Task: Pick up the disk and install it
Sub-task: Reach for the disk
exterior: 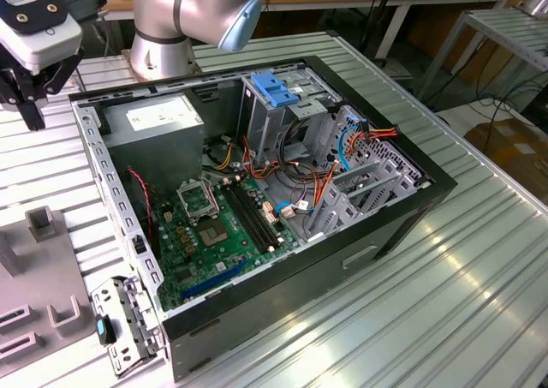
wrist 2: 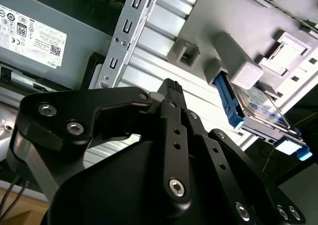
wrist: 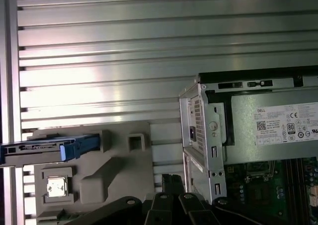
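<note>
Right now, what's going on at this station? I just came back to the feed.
The arm's end effector hangs above the table, off the exterior view's left side of the open computer case. The disk sits in a grey fixture on the table beside the case. It is apart from the end effector, so it is not yet picked up or installed.

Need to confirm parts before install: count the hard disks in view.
1: the disk sits on the grey fixture beside the computer case; more may be hidden inside.
</note>
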`<state>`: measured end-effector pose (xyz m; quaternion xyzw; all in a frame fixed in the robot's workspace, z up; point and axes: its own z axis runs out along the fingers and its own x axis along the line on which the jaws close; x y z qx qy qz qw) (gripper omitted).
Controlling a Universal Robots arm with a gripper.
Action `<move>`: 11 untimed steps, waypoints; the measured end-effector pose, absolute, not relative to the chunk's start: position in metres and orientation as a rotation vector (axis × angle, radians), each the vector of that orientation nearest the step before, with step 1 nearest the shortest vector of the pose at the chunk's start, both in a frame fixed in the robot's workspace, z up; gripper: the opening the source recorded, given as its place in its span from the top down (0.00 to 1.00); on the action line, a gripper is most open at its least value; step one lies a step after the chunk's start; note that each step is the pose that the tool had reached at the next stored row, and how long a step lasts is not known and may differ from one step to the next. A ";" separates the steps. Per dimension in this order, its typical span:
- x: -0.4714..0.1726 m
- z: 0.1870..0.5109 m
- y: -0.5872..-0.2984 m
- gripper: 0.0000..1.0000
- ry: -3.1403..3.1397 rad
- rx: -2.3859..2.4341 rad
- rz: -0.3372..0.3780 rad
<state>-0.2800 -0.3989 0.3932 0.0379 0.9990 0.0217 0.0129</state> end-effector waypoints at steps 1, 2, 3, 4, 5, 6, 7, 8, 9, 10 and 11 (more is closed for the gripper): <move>-0.281 0.393 -0.399 0.89 3.113 0.118 0.068; -0.282 0.393 -0.399 0.89 3.113 0.118 0.068; -0.282 0.393 -0.399 0.89 3.113 0.118 0.068; -0.284 0.393 -0.399 0.89 3.113 0.118 0.068; -0.284 0.393 -0.399 0.89 3.113 0.118 0.068; -0.285 0.393 -0.399 0.89 3.113 0.118 0.068; -0.286 0.393 -0.399 0.89 3.113 0.118 0.068; -0.287 0.393 -0.399 0.89 3.113 0.118 0.068; -0.288 0.393 -0.399 0.89 3.113 0.118 0.068; -0.289 0.393 -0.399 0.89 3.113 0.118 0.068; -0.290 0.393 -0.399 0.89 3.113 0.118 0.068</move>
